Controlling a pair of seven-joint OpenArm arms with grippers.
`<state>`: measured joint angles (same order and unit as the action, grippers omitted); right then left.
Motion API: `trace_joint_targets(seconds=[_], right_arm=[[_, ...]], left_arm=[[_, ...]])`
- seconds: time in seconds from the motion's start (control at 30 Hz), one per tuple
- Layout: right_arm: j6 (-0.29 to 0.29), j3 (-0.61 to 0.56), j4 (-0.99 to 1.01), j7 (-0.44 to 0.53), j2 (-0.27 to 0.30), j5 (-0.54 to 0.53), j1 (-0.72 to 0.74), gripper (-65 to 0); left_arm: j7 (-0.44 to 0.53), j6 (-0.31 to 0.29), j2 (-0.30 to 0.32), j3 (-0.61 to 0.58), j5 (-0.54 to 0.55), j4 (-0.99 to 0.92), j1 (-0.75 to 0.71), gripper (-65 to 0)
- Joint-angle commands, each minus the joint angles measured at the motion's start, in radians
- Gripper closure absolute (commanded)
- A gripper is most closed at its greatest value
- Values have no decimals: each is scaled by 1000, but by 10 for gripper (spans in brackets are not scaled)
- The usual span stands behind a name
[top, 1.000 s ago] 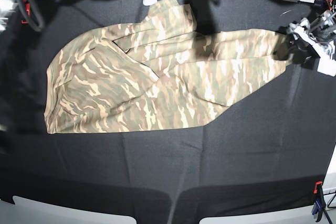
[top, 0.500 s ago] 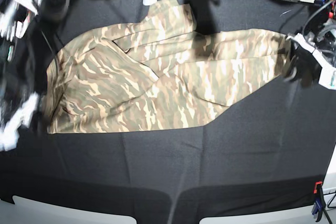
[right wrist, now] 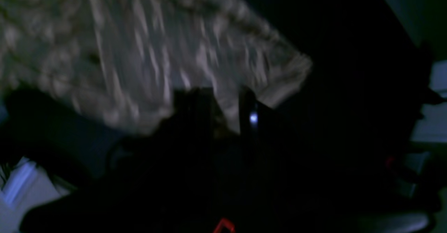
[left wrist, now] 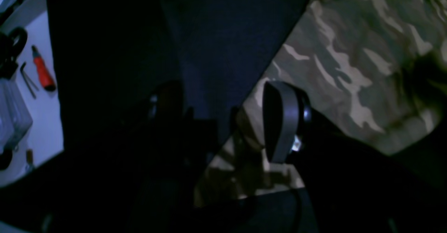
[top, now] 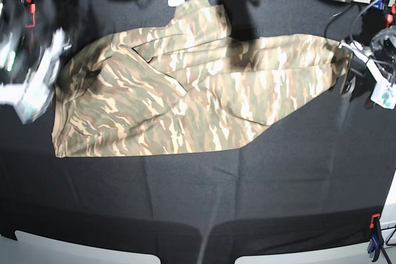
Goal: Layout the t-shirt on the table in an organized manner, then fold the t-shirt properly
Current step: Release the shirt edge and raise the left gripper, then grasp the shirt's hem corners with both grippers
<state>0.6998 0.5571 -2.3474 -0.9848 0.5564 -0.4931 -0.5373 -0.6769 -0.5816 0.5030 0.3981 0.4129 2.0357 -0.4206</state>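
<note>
While the t-shirt (top: 185, 91) lies crumpled and partly folded over itself across the far half of the tabletop (top: 247, 190), both arms have now come to its two ends, which reads as the spreading-out step about to begin and no folding done yet. At the base view's right, the left pincer (left wrist: 223, 121) stands wide, one finger (left wrist: 279, 121) over the camouflage cloth and the other over bare black cloth, straddling the shirt's edge without gripping it. A second ago this arm sat further back from that edge; it has since edged along it. On the opposite side the right pincer (right wrist: 225, 114) was at the very edge of the base view a second ago, swept in as a blur, and now hovers at the shirt's other end; its jaws stand narrow, and through the blur I cannot tell whether cloth is pinched between them. The shirt itself has not shifted.
</note>
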Motion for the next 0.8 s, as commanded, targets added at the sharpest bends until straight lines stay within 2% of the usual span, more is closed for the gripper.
trace_joint_targets(seconds=[0.0, 0.07, 0.2, 0.27, 0.3, 0.37, 0.4, 0.43, 0.5, 0.57, 0.6, 0.7, 0.77], right_arm=[[-2, 5, -9, 13, 24, 14, -37, -121], [-2, 5, -9, 19, 37, 47, -109, -121], [-2, 6, -9, 59, 36, 150, -218, -121], [-2, 6, -9, 74, 36, 164, -241, -121], [-2, 6, -9, 77, 36, 165, -243, -121], [-2, 6, -9, 79, 36, 166, -242, -121], [-2, 6, -9, 85, 36, 166, -242, -121], [-2, 6, -9, 89, 36, 166, -242, -121], [-2, 6, -9, 97, 36, 170, -241, -121], [-2, 6, -9, 112, 36, 181, -241, -121], [-3, 6, -9, 114, 36, 180, -241, -121], [-5, 6, -9, 114, 36, 180, -241, -121], [-5, 6, -9, 114, 36, 180, -241, -121]], left_arm=[[18, -18, 26, -23, 9, 18, 2, -339], [13, -22, 63, -106, -25, 18, 2, -339], [56, -10, 157, -327, -253, 17, 2, -339], [109, 69, 204, -427, -396, 17, 2, -339], [146, 142, 224, -469, -477, 16, 2, -339], [197, 361, 248, -540, -575, 7, 3, -339], [200, 436, 252, -568, -591, 0, 3, -339], [199, 458, 251, -595, -604, -11, 2, -339], [201, 458, 251, -655, -609, -48, 3, -338], [218, 461, 251, -719, -676, -97, 6, -326], [234, 483, 251, -746, -731, -126, 8, -321], [253, 636, 251, -794, -875, -208, 8, -320], [253, 669, 251, -795, -915, -252, 10, -320]])
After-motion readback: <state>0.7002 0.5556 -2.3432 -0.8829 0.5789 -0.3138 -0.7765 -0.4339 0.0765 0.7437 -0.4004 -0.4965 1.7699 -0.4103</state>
